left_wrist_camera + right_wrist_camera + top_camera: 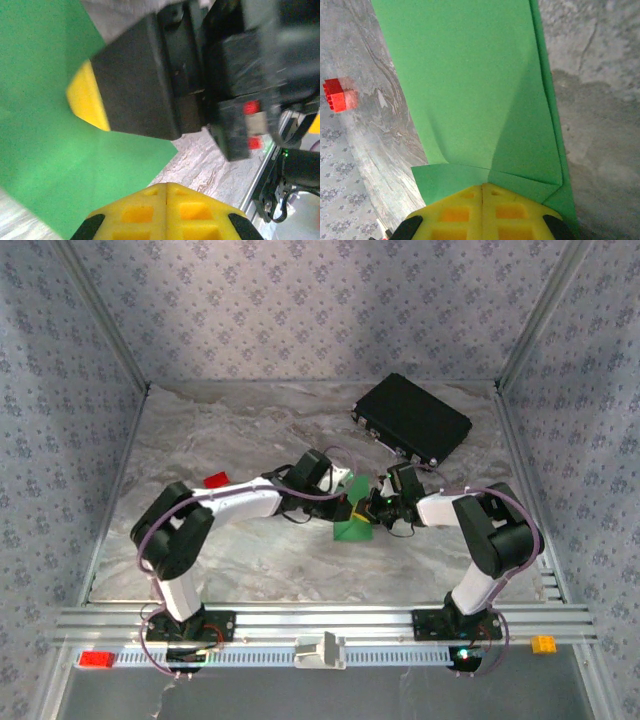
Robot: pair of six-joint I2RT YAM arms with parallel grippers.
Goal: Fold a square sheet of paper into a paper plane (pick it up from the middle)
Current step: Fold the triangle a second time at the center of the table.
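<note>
The square sheet of paper (352,528) is bright green, creased and partly tented at the table's middle, between both grippers. In the right wrist view the paper (470,75) spreads away from my right gripper (483,186). Its yellow fingers are shut where the creases and two folded flaps converge, pinching the paper's near edge. In the left wrist view my left gripper (166,186) is shut with nothing in its seam, beside the paper (45,125). One yellow finger (86,100) of the right gripper lies against the sheet. From above, the left gripper (345,502) and right gripper (378,508) nearly touch.
A black case (412,418) lies at the back right. A small red block (216,480) sits just behind the left arm's forearm and appears as the red block (335,95) in the right wrist view. Patterned walls close in three sides. A metal rail (300,622) runs along the front.
</note>
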